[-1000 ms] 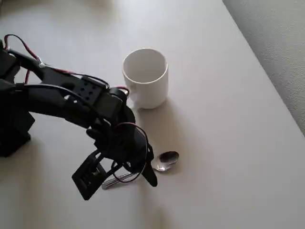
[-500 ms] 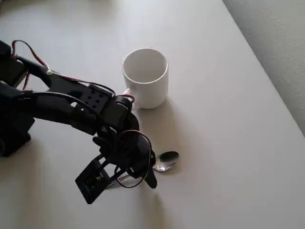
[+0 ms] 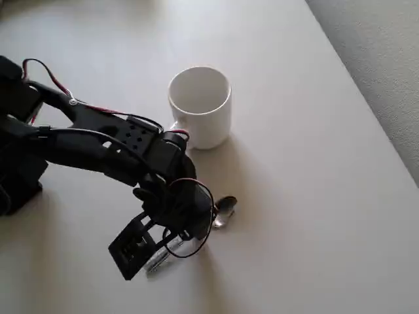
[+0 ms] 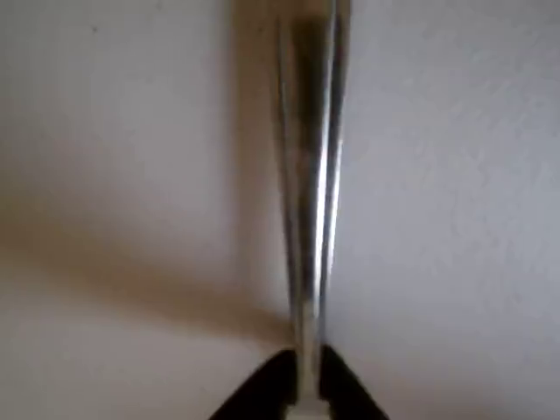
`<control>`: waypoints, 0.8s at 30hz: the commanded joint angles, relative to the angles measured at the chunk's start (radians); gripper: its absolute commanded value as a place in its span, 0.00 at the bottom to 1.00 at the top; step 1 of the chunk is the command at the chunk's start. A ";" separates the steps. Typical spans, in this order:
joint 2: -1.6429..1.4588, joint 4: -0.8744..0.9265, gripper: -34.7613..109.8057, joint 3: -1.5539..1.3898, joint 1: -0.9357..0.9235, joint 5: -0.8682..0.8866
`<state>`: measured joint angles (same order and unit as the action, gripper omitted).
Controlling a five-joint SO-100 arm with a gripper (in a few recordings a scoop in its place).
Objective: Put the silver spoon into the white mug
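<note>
one silver spoon (image 3: 222,210) on the table (image 3: 314,216), bowl end poking out to the right of the gripper in the overhead view, handle end showing lower left under the arm's cables. in the wrist view the spoon handle (image 4: 308,175) runs straight up the frame from between the two black fingertips (image 4: 267,385), which sit tight against it on either side. gripper (image 3: 200,226) is clamped on the spoon handle. looks like the spoon is tilted, bowl end up a bit, but the arm covers the middle of it so can't say for sure whether it's off the table.

white mug (image 3: 200,106) stands upright just above the gripper in the overhead view, opening up, nothing visible inside, loop handle on its lower left side mostly hidden behind the arm. mug and spoon are near each other, not touching.

black arm (image 3: 98,140) comes in from the left edge, red and black wires looping along it, wrist camera block (image 3: 133,247) hanging lower left of the gripper. grey carpet (image 3: 383,59) runs along the table's right edge.
</note>
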<state>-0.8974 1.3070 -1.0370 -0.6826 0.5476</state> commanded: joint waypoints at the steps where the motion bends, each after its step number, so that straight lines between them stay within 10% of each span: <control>1: 0.064 0.098 0.23 0.147 -0.002 -0.008; 24: 0.071 0.532 0.23 0.775 -0.015 -0.080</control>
<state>-0.7992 1.7411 -0.4556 -0.7118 0.4801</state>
